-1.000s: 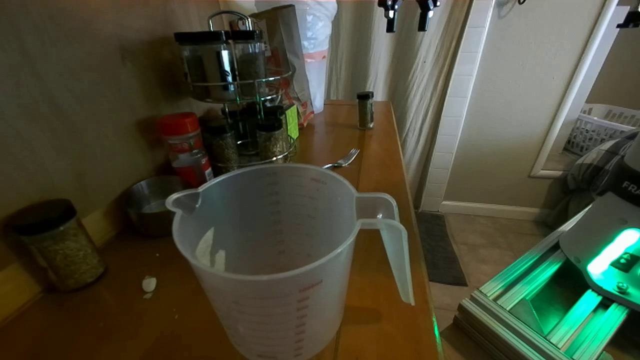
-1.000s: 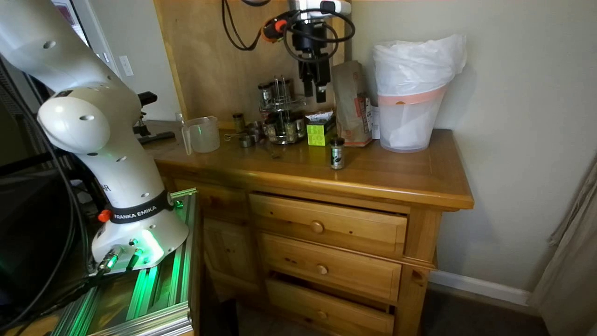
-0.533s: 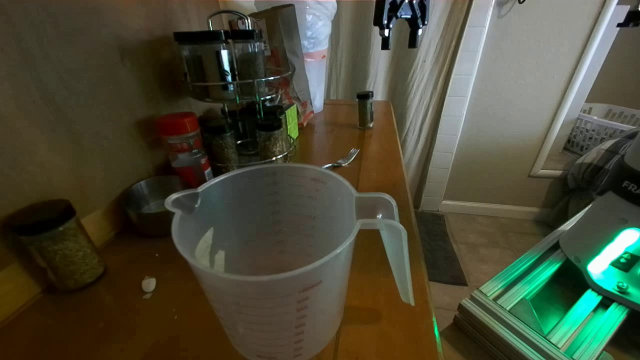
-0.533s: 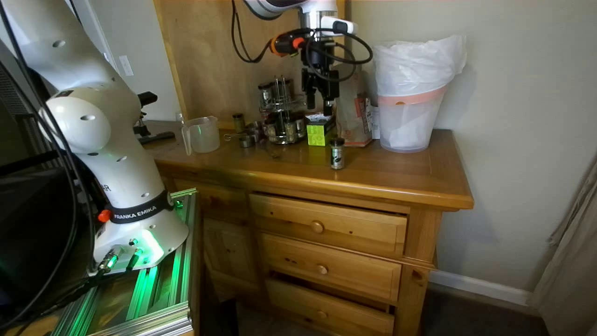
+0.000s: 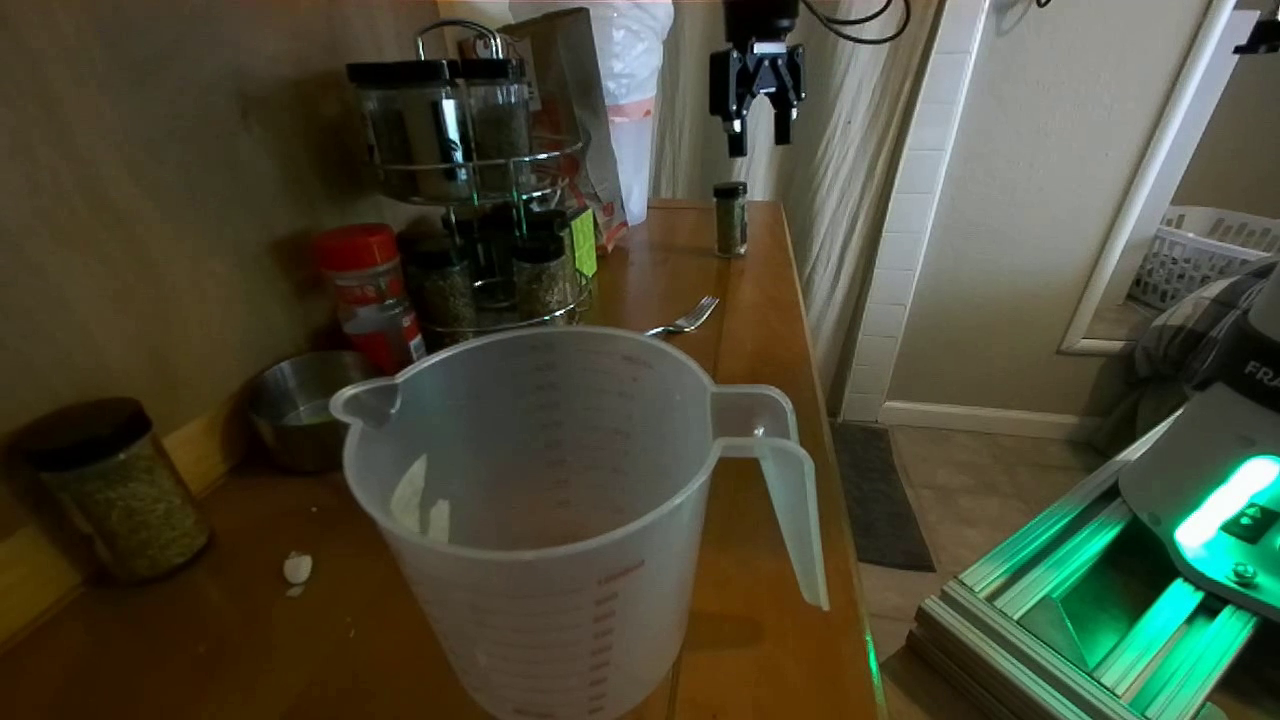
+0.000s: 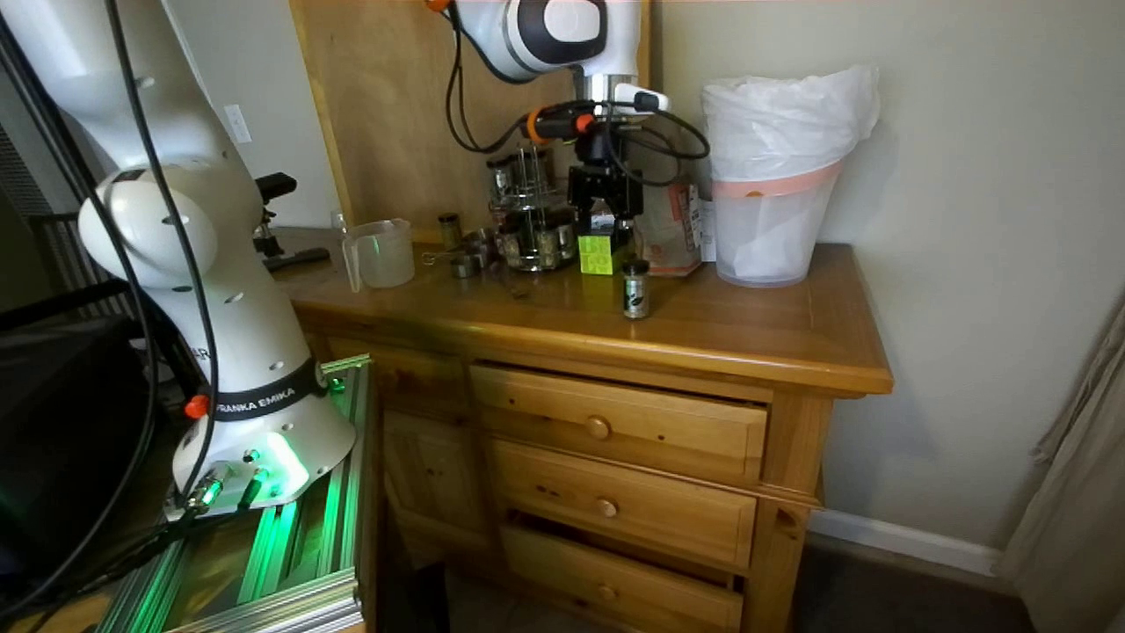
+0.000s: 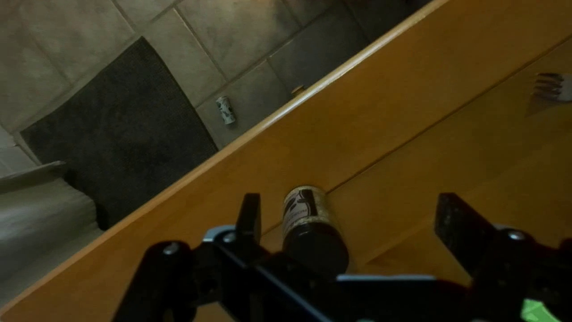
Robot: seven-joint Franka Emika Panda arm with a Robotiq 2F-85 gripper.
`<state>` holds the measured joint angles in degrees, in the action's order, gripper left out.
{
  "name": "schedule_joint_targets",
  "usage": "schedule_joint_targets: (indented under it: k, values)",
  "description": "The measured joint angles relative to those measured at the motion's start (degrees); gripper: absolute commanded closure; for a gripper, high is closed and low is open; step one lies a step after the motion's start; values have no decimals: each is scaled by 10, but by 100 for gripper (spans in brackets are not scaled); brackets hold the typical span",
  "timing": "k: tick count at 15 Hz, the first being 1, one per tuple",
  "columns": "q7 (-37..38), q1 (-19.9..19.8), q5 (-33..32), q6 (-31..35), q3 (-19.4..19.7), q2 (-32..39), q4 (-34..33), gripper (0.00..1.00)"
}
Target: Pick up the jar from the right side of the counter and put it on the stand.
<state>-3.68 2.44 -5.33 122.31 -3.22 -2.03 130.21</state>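
The jar (image 5: 731,222) is small and slim with a dark cap. It stands upright on the brown wooden counter (image 6: 747,330) near its front edge, and also shows in an exterior view (image 6: 635,292) and in the wrist view (image 7: 308,214). My gripper (image 5: 760,145) is open and empty, pointing down above the jar. In the wrist view the gripper's fingertips (image 7: 351,214) are wide apart, with the jar nearer the left finger and its cap below the finger level. The stand (image 5: 519,200) is a two-tier metal rack holding several jars, also visible in an exterior view (image 6: 532,207).
A translucent measuring jug (image 5: 530,580) stands on the counter, with a fork (image 5: 688,318) beyond it. A lime-green box (image 6: 598,255) and a paper bag (image 6: 672,242) stand behind the jar. A lined bin (image 6: 763,237) stands at the right. A red-lidded jar (image 5: 365,290) is beside the stand.
My gripper has come down steadily toward the jar, moving left in an exterior view and straight down in the other exterior view. It stays open. The jar and stand have not moved.
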Motion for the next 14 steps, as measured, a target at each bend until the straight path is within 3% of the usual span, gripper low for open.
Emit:
schedule_joint_targets:
  k: [6, 10, 14]
  values:
    - [56, 17, -99, 20, -14, 46, -36, 0]
    - [69, 20, -125, 20, -13, 77, -59, 1]
    - [69, 20, -125, 16, -10, 102, -75, 12]
